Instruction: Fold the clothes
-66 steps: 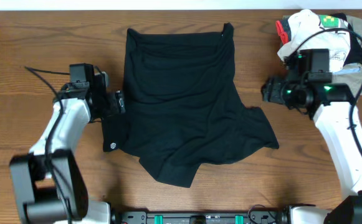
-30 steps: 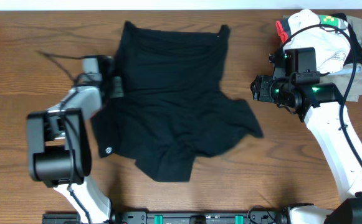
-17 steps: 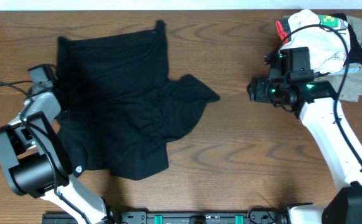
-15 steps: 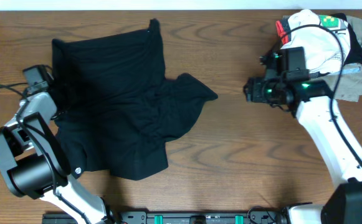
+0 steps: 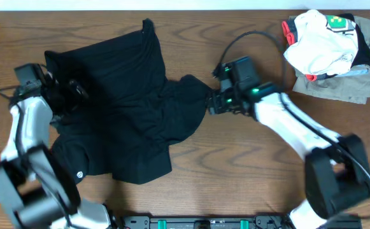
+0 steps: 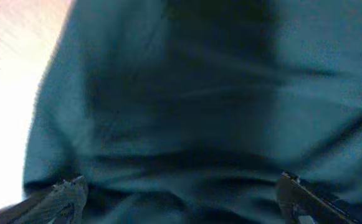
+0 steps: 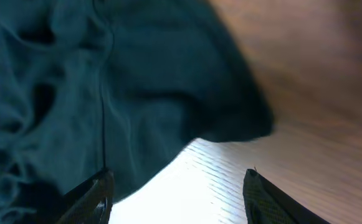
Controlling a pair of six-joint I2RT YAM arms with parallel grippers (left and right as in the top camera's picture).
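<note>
A black garment (image 5: 121, 108) lies crumpled on the left half of the wooden table (image 5: 248, 172), with a flap reaching out to the right. My left gripper (image 5: 75, 89) is over the garment's left edge. In the left wrist view (image 6: 181, 186) its fingers are spread wide, with the black cloth (image 6: 199, 93) filling the space between them. My right gripper (image 5: 211, 103) is at the tip of the right flap. In the right wrist view (image 7: 177, 180) it is open over bare wood, its left finger at the edge of the cloth (image 7: 137, 81).
A pile of other clothes sits at the back right corner: a white garment (image 5: 318, 35) on top of folded grey-brown cloth (image 5: 337, 86). The bench rail (image 5: 210, 222) runs along the table's front edge.
The left arm dragged the garment to the left across the table earlier. In the last half second the right arm swung left to the garment's right flap, and the left gripper shifted onto the cloth.
</note>
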